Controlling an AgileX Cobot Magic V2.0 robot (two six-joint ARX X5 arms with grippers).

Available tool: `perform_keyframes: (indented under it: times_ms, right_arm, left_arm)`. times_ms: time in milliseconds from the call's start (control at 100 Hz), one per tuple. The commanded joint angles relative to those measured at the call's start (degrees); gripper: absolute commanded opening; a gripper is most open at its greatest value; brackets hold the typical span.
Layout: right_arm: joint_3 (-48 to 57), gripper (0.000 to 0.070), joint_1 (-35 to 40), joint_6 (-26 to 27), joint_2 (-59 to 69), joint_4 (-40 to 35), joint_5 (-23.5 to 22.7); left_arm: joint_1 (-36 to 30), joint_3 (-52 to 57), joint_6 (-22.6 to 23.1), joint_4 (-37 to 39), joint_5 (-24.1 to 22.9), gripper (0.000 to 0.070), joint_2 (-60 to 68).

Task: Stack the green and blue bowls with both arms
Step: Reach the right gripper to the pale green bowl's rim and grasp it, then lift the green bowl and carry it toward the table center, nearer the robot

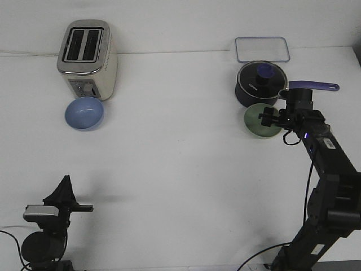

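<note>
The light blue bowl (84,113) sits on the white table at the far left, just in front of the toaster. The pale green bowl (256,121) sits at the far right, right in front of the navy saucepan. My right gripper (271,118) is reached out over the green bowl's right rim. Its fingers are small and dark against the bowl, and they are open, but I cannot tell whether they touch the rim. My left gripper (65,183) is low at the near left, far from the blue bowl, its fingers meeting in a point with nothing in them.
A cream and silver toaster (87,59) stands behind the blue bowl. A dark navy saucepan (260,83) with a glass lid and a handle pointing right stands behind the green bowl. A clear rectangular lid (262,49) lies behind the saucepan.
</note>
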Motion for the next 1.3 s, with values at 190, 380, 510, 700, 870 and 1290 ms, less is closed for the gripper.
perform_keyframes:
  times_ms: [190, 380, 510, 700, 870, 1290]
  right_arm:
    - [1.62, 0.0236, -0.17, -1.57, 3.96, -0.33, -1.99]
    - [1.62, 0.0, -0.2, -1.99, 3.67, -2.89, -4.44]
    - [1.62, 0.0, -0.17, -3.17, 1.86, -5.29, -5.62]
    - [1.62, 0.0, -0.13, -3.28, -6.34, -7.52, -9.73]
    - [1.6, 0.0, 0.55, -2.67, -15.96, -9.94, -18.01]
    - [-16.7, 0.0, 21.03, 4.13, -37.09, -7.63, -20.48]
  left_arm:
    - [0.04, -1.09, 0.33, 0.59, -0.11, 0.0015, -0.09]
    - [0.04, -1.09, 0.33, 0.59, -0.11, 0.0015, -0.09]
    - [0.04, -1.11, 0.33, 0.59, -0.11, 0.0015, -0.09]
    - [0.04, -1.09, 0.33, 0.59, -0.11, 0.0015, -0.09]
    - [0.04, -1.11, 0.33, 0.59, -0.11, 0.0015, -0.09]
    - [0.04, -1.11, 0.37, 0.63, -0.11, 0.0015, -0.09]
